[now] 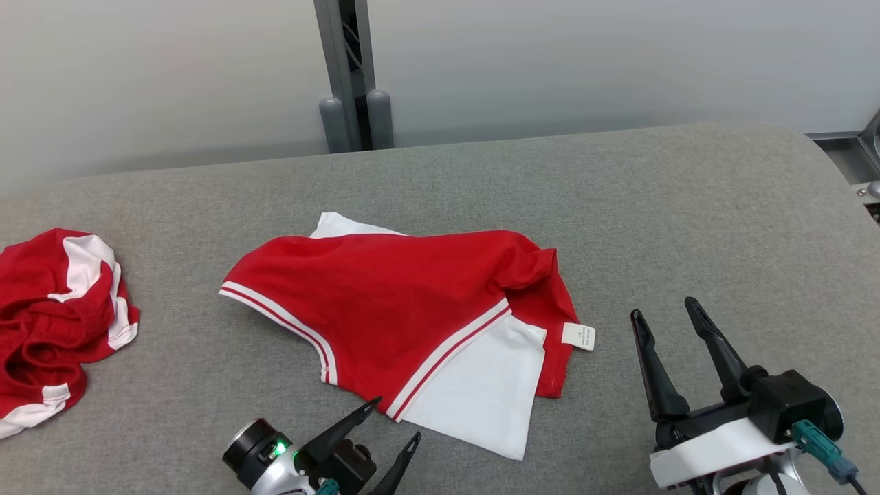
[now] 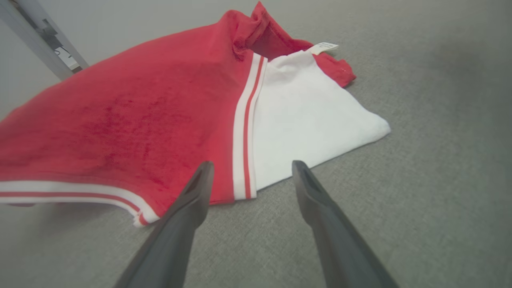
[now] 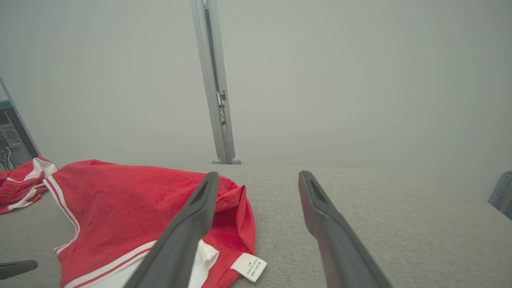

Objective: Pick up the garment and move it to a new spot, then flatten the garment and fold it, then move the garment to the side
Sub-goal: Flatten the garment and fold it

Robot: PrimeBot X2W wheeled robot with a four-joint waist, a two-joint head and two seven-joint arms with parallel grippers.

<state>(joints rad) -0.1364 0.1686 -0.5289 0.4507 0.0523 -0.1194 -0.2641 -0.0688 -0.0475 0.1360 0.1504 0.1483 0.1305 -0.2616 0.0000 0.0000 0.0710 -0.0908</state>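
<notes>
The garment (image 1: 385,302) is red with white panels and white-red striped edging, and lies partly folded in the middle of the grey table. Its white label (image 1: 579,336) sticks out at the right edge. My left gripper (image 1: 395,418) hovers open just in front of the garment's near striped edge, holding nothing. The left wrist view shows the garment (image 2: 132,124) close ahead of the spread fingers (image 2: 198,188). To the garment's right, my right gripper (image 1: 667,309) stands open and empty. In the right wrist view the garment (image 3: 132,200) lies left of that gripper's fingers (image 3: 200,212).
A second red and white garment (image 1: 55,323) lies crumpled at the table's left edge. A grey metal post (image 1: 352,75) rises behind the table (image 1: 687,206) against a pale wall. Metal parts (image 1: 867,172) show at the far right edge.
</notes>
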